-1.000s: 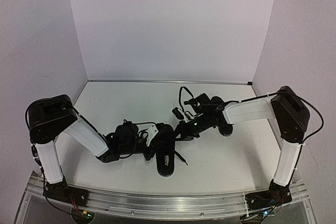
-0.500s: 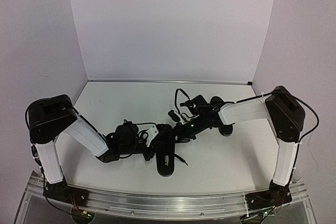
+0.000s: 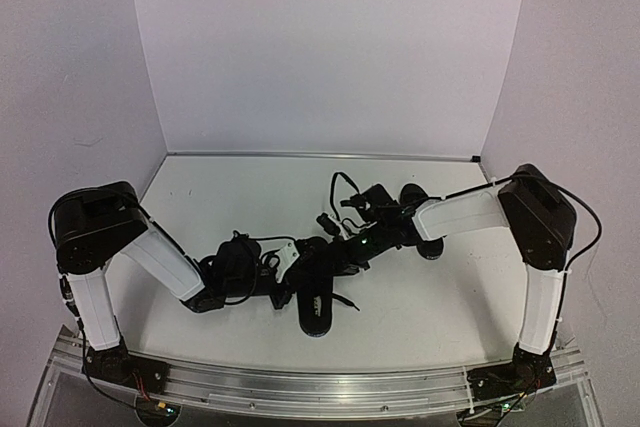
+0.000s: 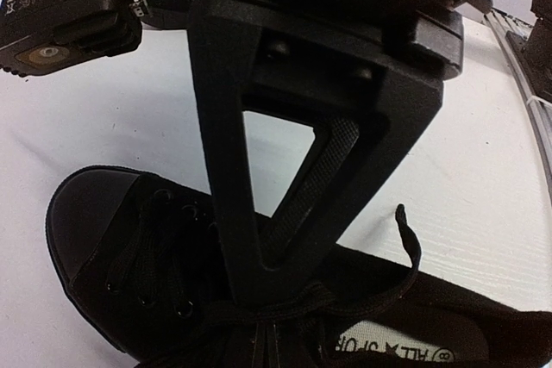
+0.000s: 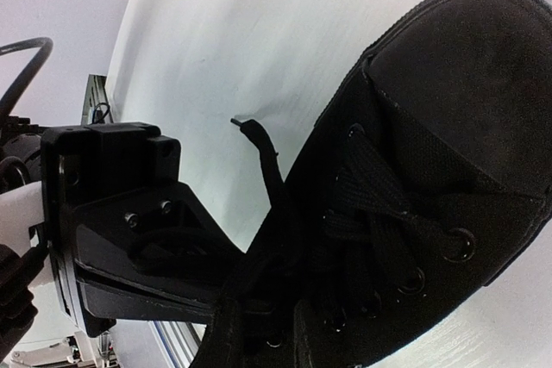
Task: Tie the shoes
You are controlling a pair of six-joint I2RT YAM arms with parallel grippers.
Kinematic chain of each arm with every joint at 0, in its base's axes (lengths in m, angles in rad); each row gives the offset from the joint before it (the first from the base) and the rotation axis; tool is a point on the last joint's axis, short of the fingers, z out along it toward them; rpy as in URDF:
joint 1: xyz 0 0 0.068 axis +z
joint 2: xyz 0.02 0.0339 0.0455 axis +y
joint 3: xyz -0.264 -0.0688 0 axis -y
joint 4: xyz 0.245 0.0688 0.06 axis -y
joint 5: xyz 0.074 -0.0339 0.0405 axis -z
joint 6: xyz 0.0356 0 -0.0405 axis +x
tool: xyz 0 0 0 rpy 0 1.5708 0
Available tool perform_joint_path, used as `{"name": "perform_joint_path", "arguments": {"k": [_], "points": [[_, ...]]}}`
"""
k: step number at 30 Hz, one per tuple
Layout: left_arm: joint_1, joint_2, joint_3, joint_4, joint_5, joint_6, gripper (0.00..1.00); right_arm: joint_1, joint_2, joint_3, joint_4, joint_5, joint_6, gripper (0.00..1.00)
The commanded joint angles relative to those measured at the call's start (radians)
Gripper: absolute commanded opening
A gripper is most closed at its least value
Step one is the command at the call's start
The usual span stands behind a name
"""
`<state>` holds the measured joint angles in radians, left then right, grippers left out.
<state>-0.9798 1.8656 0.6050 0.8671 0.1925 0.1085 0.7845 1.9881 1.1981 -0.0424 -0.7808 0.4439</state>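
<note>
Black shoe [image 3: 315, 299] near table [image 3: 430, 312] front edge, left fingers [image 4: 226, 170] clenched on its lace [image 4: 289, 303] mid-shoe, right fingers [image 5: 194, 230] alongside, grip unclear

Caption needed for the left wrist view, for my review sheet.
Left gripper shut on a lace over the black shoe; a loose lace end curls up against the white table.

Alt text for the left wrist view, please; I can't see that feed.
The left gripper is shut on the laces of a black shoe lying on the white table. One loose lace end curls up beside it.
</note>
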Motion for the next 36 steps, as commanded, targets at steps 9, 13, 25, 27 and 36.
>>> {"name": "perform_joint_path", "arguments": {"k": [9, 13, 25, 27, 36], "points": [[0.000, 0.009, -0.012, 0.116, 0.019, 0.012, 0.00, 0.011, 0.022, -0.014, 0.037, -0.063, 0.038, 0.22], [-0.001, 0.026, -0.007, 0.149, 0.017, 0.007, 0.00, 0.011, 0.008, -0.019, 0.062, -0.075, 0.044, 0.11], [-0.002, 0.003, -0.018, 0.128, -0.016, 0.009, 0.02, -0.006, -0.065, -0.060, 0.059, -0.004, 0.040, 0.00], [-0.002, -0.020, -0.027, 0.095, -0.022, 0.014, 0.03, -0.010, -0.083, -0.067, 0.059, 0.011, 0.037, 0.00], [-0.001, -0.076, -0.070, 0.043, -0.047, 0.024, 0.05, -0.017, -0.103, -0.072, 0.060, 0.037, 0.037, 0.00]]}}
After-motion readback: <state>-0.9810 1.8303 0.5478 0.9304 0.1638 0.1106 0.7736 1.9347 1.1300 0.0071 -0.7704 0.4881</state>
